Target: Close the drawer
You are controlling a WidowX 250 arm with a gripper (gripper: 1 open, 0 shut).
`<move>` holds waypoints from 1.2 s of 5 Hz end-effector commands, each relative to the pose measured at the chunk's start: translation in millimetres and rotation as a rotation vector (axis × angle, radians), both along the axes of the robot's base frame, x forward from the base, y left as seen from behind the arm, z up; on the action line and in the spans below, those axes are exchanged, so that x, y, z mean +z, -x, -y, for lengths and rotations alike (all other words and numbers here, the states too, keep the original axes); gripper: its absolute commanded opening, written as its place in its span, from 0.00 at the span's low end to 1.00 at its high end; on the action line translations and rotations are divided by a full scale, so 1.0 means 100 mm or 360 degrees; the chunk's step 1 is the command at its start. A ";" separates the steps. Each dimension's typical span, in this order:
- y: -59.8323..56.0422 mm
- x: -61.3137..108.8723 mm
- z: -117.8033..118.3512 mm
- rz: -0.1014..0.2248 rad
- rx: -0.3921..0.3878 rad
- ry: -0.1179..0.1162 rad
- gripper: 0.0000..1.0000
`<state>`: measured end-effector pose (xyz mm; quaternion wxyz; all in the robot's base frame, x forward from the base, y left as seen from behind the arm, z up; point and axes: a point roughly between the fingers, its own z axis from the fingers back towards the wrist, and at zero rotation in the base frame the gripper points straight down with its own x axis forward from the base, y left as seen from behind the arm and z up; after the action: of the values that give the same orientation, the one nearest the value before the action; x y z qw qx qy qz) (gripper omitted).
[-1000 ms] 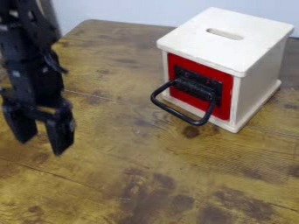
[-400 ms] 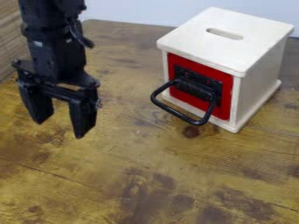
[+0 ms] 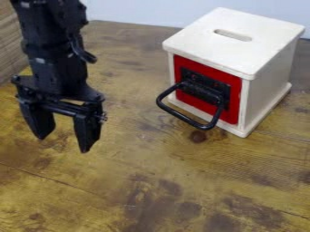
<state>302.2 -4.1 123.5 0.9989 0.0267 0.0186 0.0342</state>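
Note:
The drawer (image 3: 208, 88) has a red front with a dark centre panel and a large black loop handle (image 3: 188, 108) that sticks out forward above the table. It sits in a cream wooden cube box (image 3: 237, 47) with a slot in its top, at the back right. How far the drawer stands out of the box I cannot tell. My black gripper (image 3: 61, 133) is at the left, well apart from the handle, pointing down just above the table. Its jaws are open and hold nothing.
The worn brown wooden table (image 3: 169, 190) stretches in front of and between the gripper and the box. A pale wall runs along the back edge.
The gripper moved right and farther back from the left edge, then settled slightly down. Its jaws stayed open. The drawer and box have not moved.

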 end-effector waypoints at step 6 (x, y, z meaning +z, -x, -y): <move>-0.07 0.35 0.13 0.0103 -0.0229 0.0065 1.00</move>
<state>303.0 -12.7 142.6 0.9994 0.0070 0.0129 -0.0306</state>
